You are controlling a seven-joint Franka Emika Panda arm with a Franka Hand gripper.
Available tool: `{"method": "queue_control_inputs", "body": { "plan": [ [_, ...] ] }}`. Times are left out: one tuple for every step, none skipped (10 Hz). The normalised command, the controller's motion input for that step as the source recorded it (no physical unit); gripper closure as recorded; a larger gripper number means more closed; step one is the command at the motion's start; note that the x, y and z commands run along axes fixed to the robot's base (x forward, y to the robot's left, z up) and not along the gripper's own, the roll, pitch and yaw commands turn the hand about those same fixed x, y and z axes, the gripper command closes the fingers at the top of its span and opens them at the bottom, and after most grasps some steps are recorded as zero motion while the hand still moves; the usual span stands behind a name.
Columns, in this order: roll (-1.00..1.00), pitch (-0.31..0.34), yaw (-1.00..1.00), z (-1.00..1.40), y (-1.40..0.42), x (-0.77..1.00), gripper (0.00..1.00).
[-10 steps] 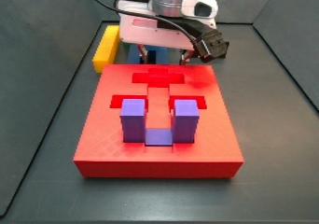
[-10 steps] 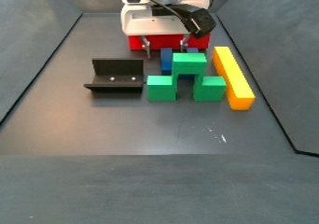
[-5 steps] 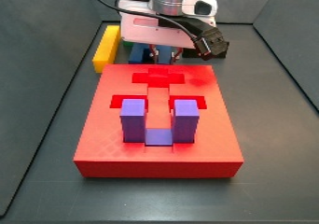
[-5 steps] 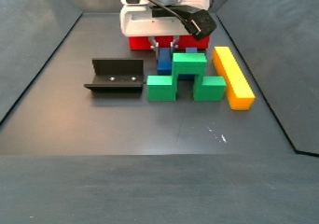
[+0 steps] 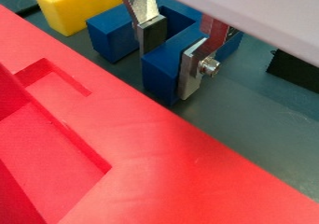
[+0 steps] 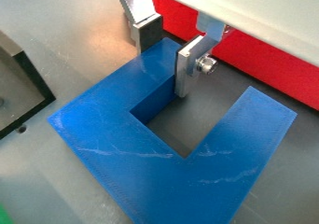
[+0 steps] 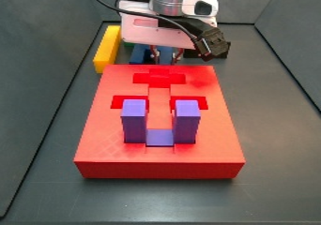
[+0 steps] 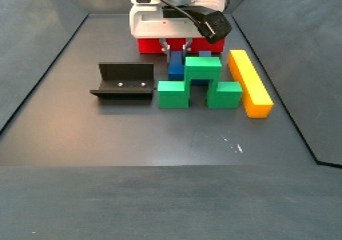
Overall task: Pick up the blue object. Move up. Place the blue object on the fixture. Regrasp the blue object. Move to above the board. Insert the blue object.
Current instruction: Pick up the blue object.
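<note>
Two flat silver fingers with dark pads (image 6: pixel 144 27) are straddling one prong of the small solid-blue U-shaped block (image 6: pixel 174 158), so the gripper (image 6: pixel 169 43) is sitting low at the pick-up spot. The jaws are standing to either side of that prong, and the pads are pressing it.

Going by a side view, on the left the dark L-shaped fixture (image 8: pixel 123 83) is waiting unloaded, well apart from the gripper (image 8: pixel 175 52). To its right the green stepped block (image 8: pixel 195 81) and the long yellow bar (image 8: pixel 249 81) are lying side by side. Just behind the green block, the blue block (image 8: pixel 177 63) is resting on the floor, mostly screened by the green block and the arm. Farthest back, the large flat red board (image 8: pixel 154 44) is showing only as a strip here; elsewhere, the board (image 7: pixel 160 126) is carrying a purple U-shaped block (image 7: pixel 160 123) in a recess.
</note>
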Motion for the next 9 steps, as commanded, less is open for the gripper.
{"method": "queue_control_inputs", "body": {
  "plan": [
    [0.00, 0.000, 0.00, 0.00, 0.00, 0.00, 1.00],
    [0.00, 0.000, 0.00, 0.00, 0.00, 0.00, 1.00],
    [0.00, 0.000, 0.00, 0.00, 0.00, 0.00, 1.00],
    [0.00, 0.000, 0.00, 0.00, 0.00, 0.00, 1.00],
    [0.00, 0.000, 0.00, 0.00, 0.00, 0.00, 1.00],
    [0.00, 0.000, 0.00, 0.00, 0.00, 0.00, 1.00],
    [0.00, 0.000, 0.00, 0.00, 0.00, 0.00, 1.00],
    [0.00, 0.000, 0.00, 0.00, 0.00, 0.00, 1.00],
    [0.00, 0.000, 0.00, 0.00, 0.00, 0.00, 1.00]
  ]
}}
